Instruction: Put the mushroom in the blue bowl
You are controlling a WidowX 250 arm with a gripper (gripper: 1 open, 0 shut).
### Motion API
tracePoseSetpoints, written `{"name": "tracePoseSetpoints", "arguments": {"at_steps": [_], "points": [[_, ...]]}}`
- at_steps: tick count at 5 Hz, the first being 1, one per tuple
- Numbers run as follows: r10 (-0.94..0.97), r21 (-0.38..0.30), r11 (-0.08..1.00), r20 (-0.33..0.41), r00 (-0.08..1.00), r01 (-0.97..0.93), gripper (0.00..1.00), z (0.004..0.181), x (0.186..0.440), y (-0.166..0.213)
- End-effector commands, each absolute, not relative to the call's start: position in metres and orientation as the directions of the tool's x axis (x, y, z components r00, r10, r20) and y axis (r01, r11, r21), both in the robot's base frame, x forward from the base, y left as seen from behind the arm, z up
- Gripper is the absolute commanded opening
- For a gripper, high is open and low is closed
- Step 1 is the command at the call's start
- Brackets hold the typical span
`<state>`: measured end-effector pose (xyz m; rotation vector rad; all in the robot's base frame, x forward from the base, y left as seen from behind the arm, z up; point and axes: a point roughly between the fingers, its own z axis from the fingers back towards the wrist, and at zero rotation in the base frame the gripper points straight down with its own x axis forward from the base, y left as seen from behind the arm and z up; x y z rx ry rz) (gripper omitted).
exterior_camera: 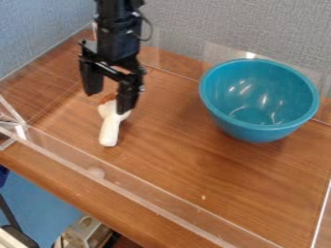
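A: Where is the mushroom (111, 127)?

B: Lying on its side on the wooden tabletop (195, 165), at about nine o'clock from the middle of the table. The cream stem points toward the near edge; the orange-brown cap end is up under the gripper (108, 97) and mostly hidden by it.

A: And the gripper — is it holding anything?

B: No. Its two black fingers (130, 100) hang spread wide apart, pointing straight down, the mushroom's cap end between them. They stand around the cap end of the mushroom; whether a fingertip touches it I cannot tell.

A: The blue bowl (260, 99)?

B: Upright at roughly two o'clock on the table, well apart from the mushroom and from the gripper. Glossy teal inside, with nothing in it that I can see.

A: Anything else around?

B: A low clear plastic wall (155, 197) runs round the table edge — the near side runs from eight o'clock down to five o'clock. Behind, at twelve, a blue-grey backdrop (52, 29).
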<state>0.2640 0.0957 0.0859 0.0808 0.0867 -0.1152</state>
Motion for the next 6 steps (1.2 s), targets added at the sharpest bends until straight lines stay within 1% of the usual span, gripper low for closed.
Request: {"name": "tracePoseSetpoints", "arguments": {"at_steps": [1,2,3,5,6], "points": [[-0.176,0.103,0.978,-0.065,0.982,0.182,1.0,0.078,0.273,0.11],[-0.163,0.117,0.978,-0.067,0.984,0.17,1.0,0.05,0.276,0.116],[-0.148,0.133,0.979,-0.074,0.986,0.157,1.0,0.032,0.28,0.126],[-0.144,0.15,0.977,-0.074,0.987,0.154,1.0,0.043,0.301,0.13],[-0.122,0.159,0.978,-0.072,0.99,0.132,1.0,0.036,0.308,0.132]]}}
